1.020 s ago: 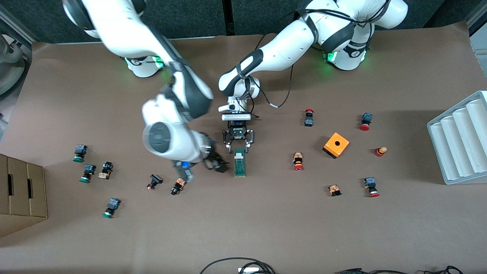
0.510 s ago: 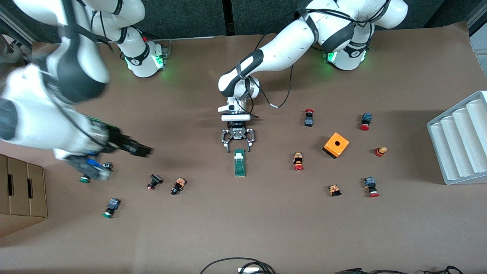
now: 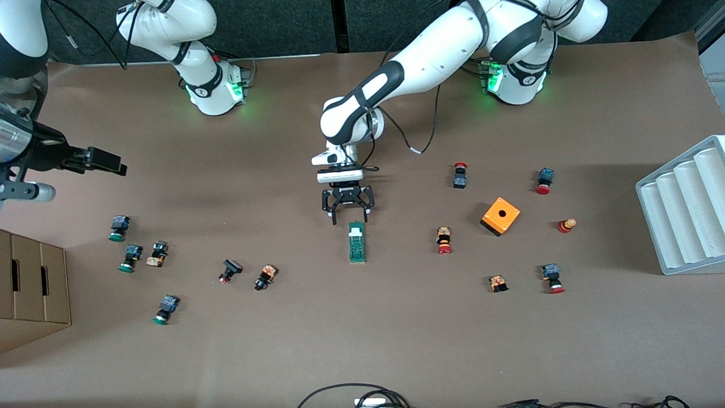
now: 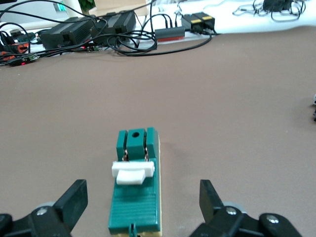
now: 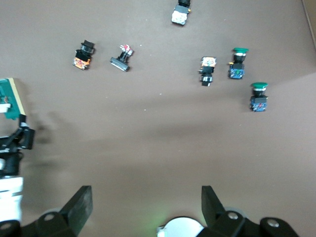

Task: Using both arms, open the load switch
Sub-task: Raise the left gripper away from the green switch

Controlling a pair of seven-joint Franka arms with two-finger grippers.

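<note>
The load switch (image 3: 357, 242) lies flat on the brown paper mid-table, a dark-green bar with its white block (image 3: 355, 230) at the end toward the robots. In the left wrist view the load switch (image 4: 136, 202) sits between and just ahead of the spread fingers. My left gripper (image 3: 349, 217) is open, low over the table at that white-block end, touching nothing. My right gripper (image 3: 115, 163) hangs open and empty, high over the right arm's end of the table. In the right wrist view only a corner of the load switch (image 5: 9, 98) shows.
An orange cube (image 3: 500, 215) and several red-capped push buttons (image 3: 444, 240) lie toward the left arm's end. Green-capped buttons (image 3: 118, 228) lie toward the right arm's end. A cardboard box (image 3: 34, 289) and a white ribbed tray (image 3: 685, 209) stand at the table's ends.
My left gripper has opened wider and risen a little. The right arm has swung up and away from the switch to its own end of the table.
</note>
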